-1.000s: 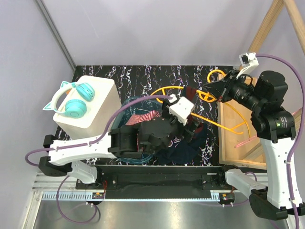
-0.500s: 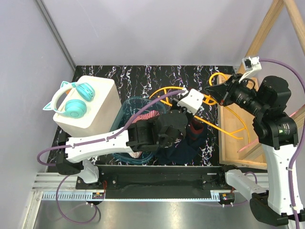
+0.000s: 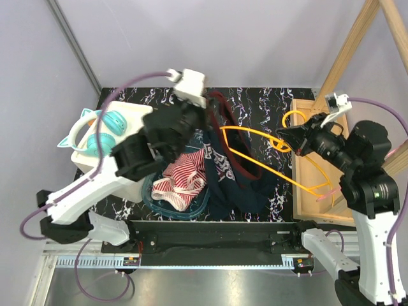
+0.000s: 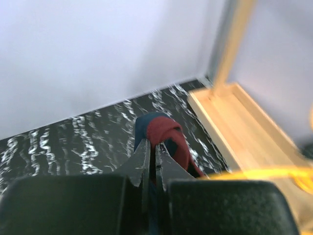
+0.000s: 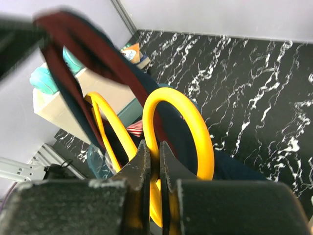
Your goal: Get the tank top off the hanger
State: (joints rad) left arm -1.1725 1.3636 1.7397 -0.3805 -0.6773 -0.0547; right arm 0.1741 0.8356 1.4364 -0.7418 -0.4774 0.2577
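The tank top (image 3: 231, 178) is navy with a dark red trim. My left gripper (image 3: 205, 109) is raised over the back of the table and is shut on its red strap (image 4: 165, 131), so the cloth hangs stretched down to the table front. The yellow hanger (image 3: 252, 132) still runs through the tank top. My right gripper (image 3: 281, 136) is shut on the hanger's hook loop (image 5: 195, 117), holding it above the table at the right. In the right wrist view the stretched strap (image 5: 73, 41) crosses the upper left.
A teal basin (image 3: 153, 197) holds a red-striped cloth (image 3: 183, 182) at the front centre. A white box (image 3: 137, 124) with teal headphones (image 3: 102, 131) stands at the left. A wooden tray (image 3: 312, 178) and a slanted wooden post (image 3: 347, 54) are at the right.
My left gripper shut on the tank top's strap and rose up and to the back left, stretching the cloth and uncovering the striped cloth. The right gripper shifted slightly with the hanger.
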